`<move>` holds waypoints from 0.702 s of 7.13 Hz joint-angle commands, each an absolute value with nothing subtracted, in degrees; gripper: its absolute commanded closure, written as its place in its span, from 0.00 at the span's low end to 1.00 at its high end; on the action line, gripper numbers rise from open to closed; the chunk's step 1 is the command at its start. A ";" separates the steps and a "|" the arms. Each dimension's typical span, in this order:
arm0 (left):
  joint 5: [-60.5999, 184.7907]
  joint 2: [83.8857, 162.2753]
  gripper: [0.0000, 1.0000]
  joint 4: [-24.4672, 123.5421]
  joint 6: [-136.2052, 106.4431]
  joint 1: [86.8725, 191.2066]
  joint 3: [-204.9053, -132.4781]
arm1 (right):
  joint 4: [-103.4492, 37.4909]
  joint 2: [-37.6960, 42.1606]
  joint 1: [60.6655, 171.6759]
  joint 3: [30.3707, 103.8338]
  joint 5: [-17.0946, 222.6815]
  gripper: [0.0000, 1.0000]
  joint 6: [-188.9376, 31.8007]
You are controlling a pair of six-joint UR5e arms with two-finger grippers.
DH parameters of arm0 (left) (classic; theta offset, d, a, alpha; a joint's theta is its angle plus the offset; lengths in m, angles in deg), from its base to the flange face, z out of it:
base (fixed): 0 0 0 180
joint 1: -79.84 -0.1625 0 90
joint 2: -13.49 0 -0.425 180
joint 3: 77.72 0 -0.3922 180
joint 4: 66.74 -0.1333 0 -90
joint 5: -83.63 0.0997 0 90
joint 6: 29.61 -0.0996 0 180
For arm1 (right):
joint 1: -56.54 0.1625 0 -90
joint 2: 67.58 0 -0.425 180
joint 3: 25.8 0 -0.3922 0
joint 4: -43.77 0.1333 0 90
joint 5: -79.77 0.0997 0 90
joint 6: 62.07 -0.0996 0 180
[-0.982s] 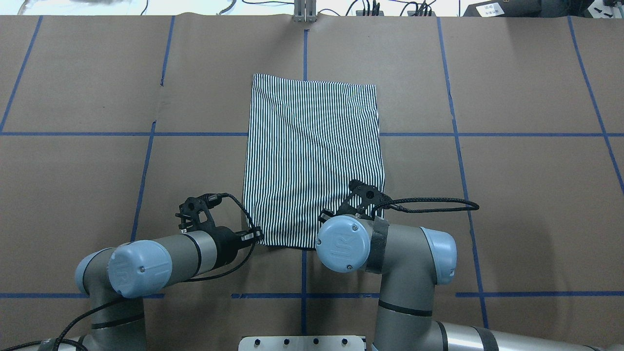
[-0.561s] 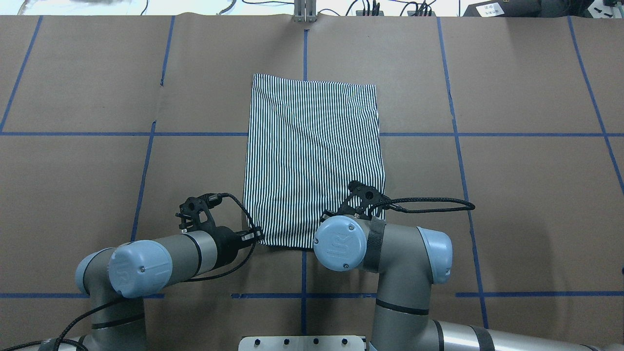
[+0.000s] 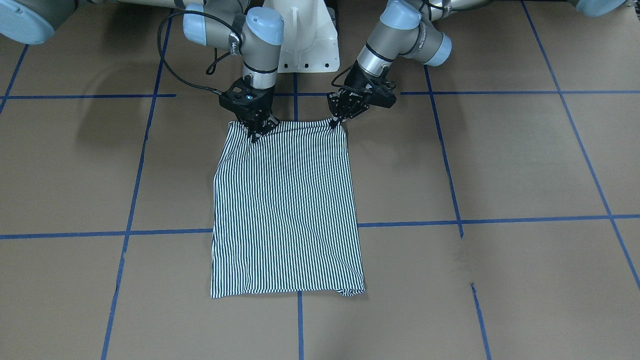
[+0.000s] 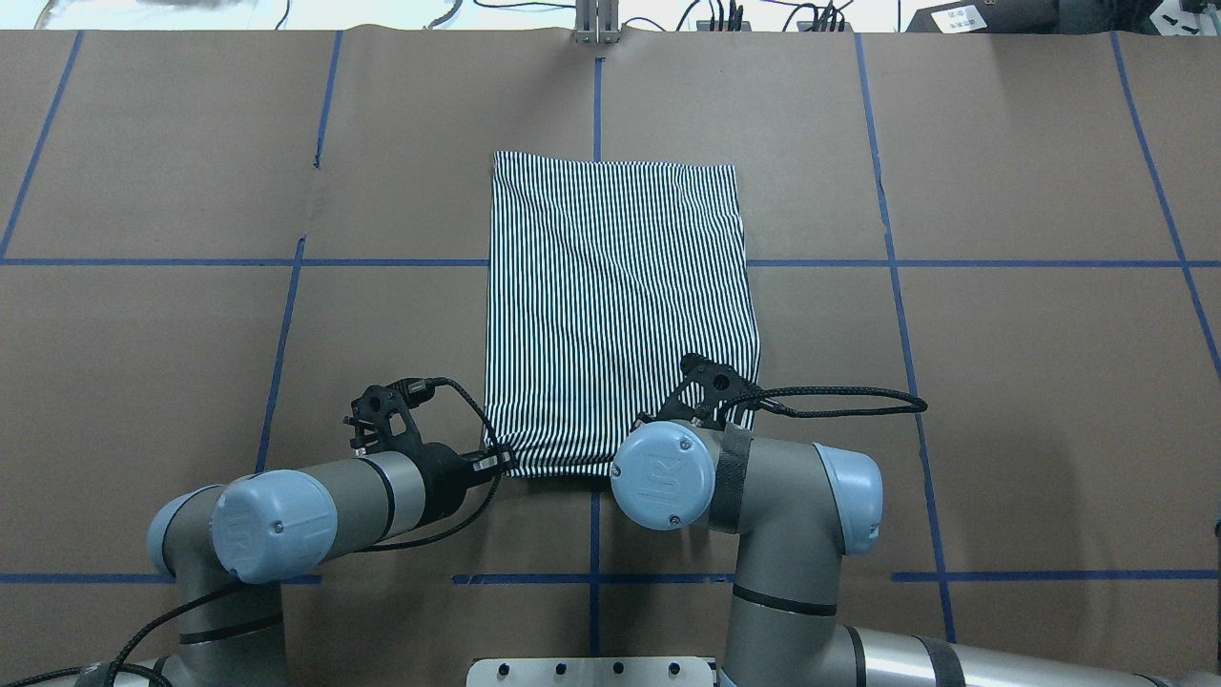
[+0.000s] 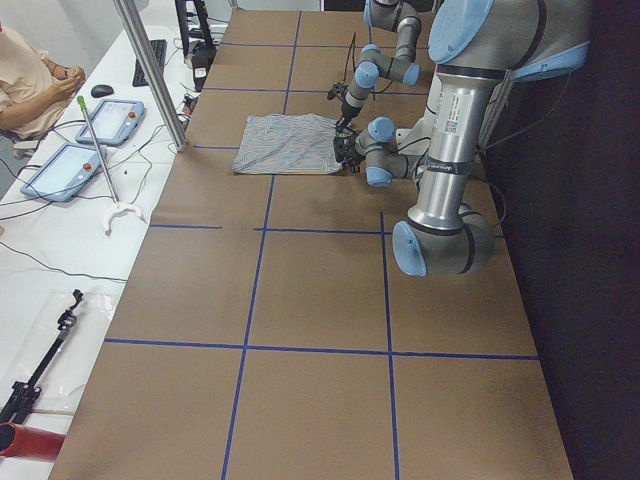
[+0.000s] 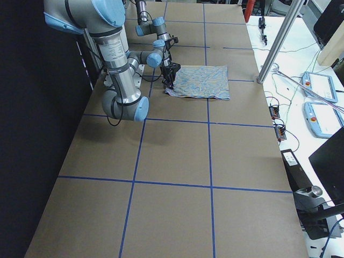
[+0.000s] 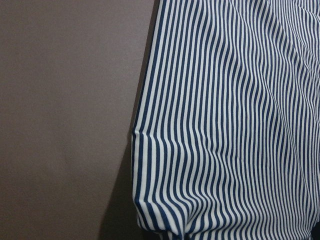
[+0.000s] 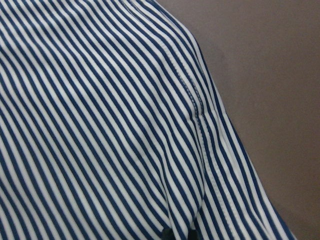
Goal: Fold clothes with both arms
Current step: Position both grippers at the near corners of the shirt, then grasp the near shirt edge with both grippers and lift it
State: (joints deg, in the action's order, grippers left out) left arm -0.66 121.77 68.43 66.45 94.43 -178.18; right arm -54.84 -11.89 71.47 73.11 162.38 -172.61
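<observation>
Left pincer (image 3: 335, 121) first: it's down at the shirt's near-left corner, tips pressed together on the cloth, pinching that corner just off the counter (image 4: 1002, 382). Moving across, the shirt (image 4: 615, 296) lies in the middle of the counter, already folded into a narrow striped rectangle. Its long axis runs straight from the robot's edge toward the far edge, so all of it stretches forward from both pincers. The near hem between the two pincers looks taut and slightly raised, while the far end lies flat. Over to the right pincer (image 3: 256, 131): it sits at the near-right corner, a little in over the cloth, tips closing on a pinch of stripes. Each arm has its own corner and neither is nearer, so I'd call the coming move a joint carry of the near edge over to the far edge. Hard to see: from above, the right pincer hides beneath its own wrist; both wrist cameras show only stripes, a seam and bare counter, fingertips almost out of frame; no collar, buttons or logo show anywhere
</observation>
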 commanded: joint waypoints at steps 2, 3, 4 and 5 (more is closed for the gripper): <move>-1.27 120.64 1.00 67.39 65.76 95.22 -183.32 | -56.76 -11.16 71.74 81.46 162.56 1.00 -172.37; -2.06 118.97 1.00 58.50 65.75 95.05 -191.11 | -62.26 -11.15 71.74 87.86 163.70 1.00 -172.37; -3.11 119.13 1.00 49.45 65.84 95.14 -199.80 | -67.10 -11.15 71.74 94.02 164.49 1.00 -172.46; -4.86 119.48 1.00 40.49 66.19 94.96 -207.63 | -71.59 -11.32 70.87 99.21 164.93 1.00 -172.72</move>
